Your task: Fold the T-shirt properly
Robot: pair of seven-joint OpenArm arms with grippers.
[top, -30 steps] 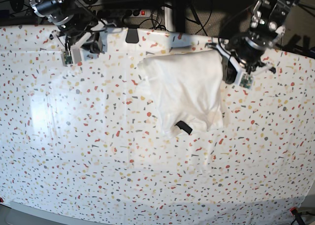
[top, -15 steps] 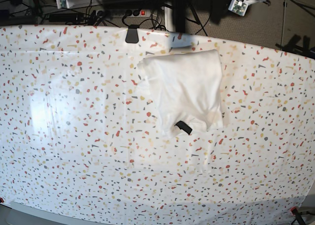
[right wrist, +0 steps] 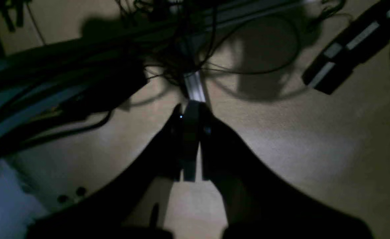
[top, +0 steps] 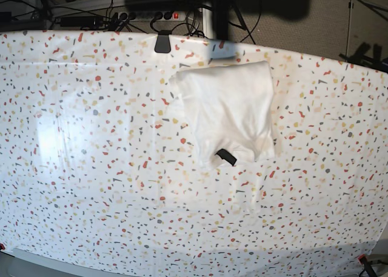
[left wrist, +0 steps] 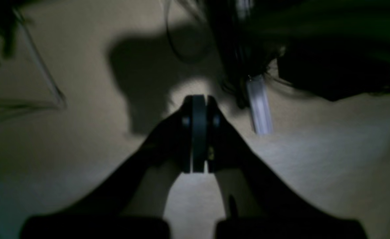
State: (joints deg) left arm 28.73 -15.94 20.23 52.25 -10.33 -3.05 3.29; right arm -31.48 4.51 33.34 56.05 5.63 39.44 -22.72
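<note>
- The T-shirt lies folded into a compact white bundle on the counter, close to the far edge and a little to the right of its middle in the base view.
- Only plain white cloth faces up; no print shows.
- A small black tag sits at the bundle's near edge, tilted.
- The bundle's far edge runs fairly straight, while its near edge is uneven, with a rounded lobe at the near right corner.
- The counter is covered by a white speckled tablecloth, with a bright glare patch towards the left edge.
- A black clip sits at the far edge of the counter, to the left of the T-shirt.
- The left gripper has its jaws clenched on nothing, over tan floor beyond the counter.
- The right gripper likewise has its jaws pressed together with nothing between them, above the floor near a tangle of dark cables.
- No containers appear on the counter.
</note>
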